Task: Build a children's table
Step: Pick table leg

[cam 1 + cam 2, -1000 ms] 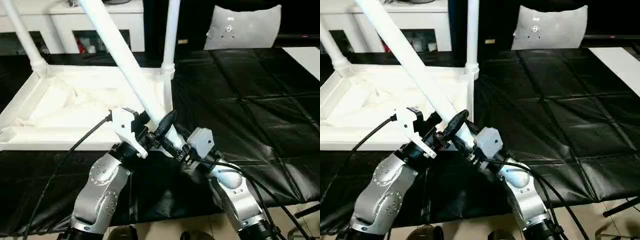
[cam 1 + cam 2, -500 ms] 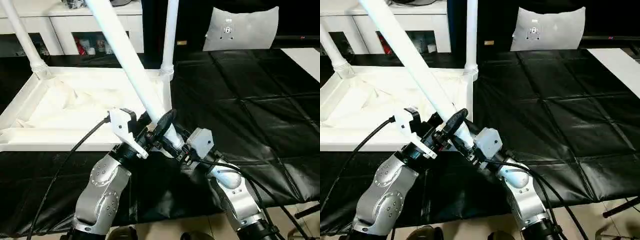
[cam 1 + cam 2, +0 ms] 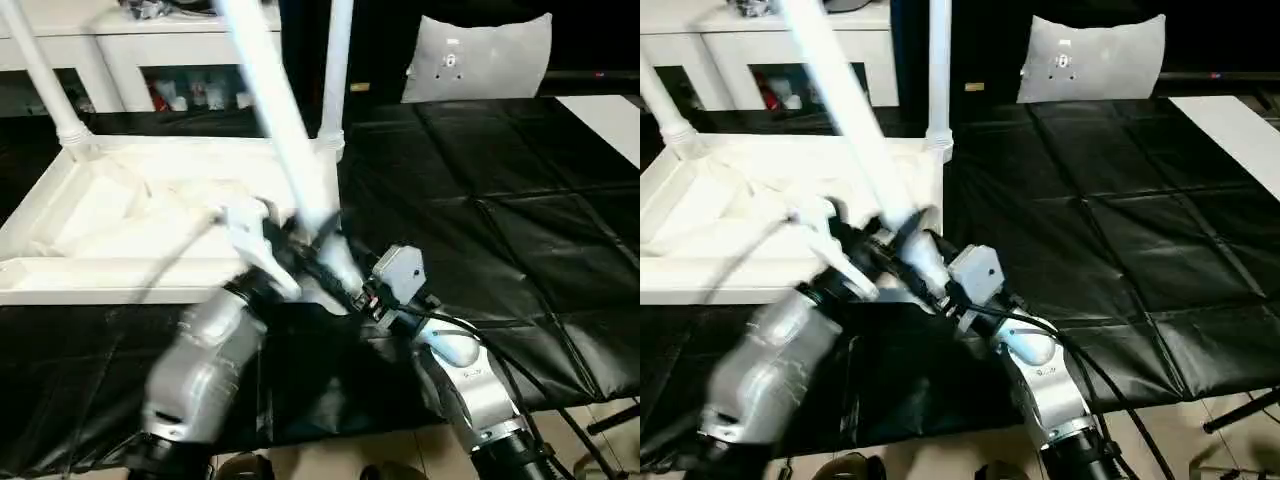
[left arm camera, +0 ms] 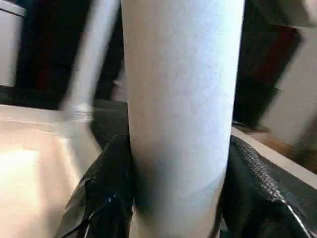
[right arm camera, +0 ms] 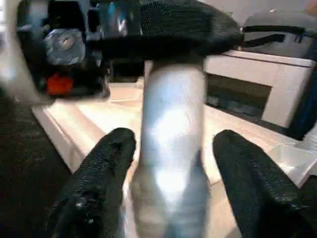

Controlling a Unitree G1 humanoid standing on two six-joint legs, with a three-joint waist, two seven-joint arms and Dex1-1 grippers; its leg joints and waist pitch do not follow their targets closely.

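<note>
Left pincer (image 4: 176,198) grasping the loose tube leg (image 3: 280,130), both fingers (image 4: 106,188) tight on its sides. Right pincer (image 5: 171,188) released: fingers (image 5: 106,168) stand apart either side of the leg's lower end, gaps visible, no contact. Leg slants up and away over the upturned tabletop (image 3: 130,230), which lies on the black-covered desk (image 3: 500,230) with two legs (image 3: 335,70) already standing in the far corner sockets. Step looks like seating this leg in the near right corner socket. To do well: bring the leg upright, line its bottom end over the socket, push straight down, don't let it slip through the single grip.
</note>
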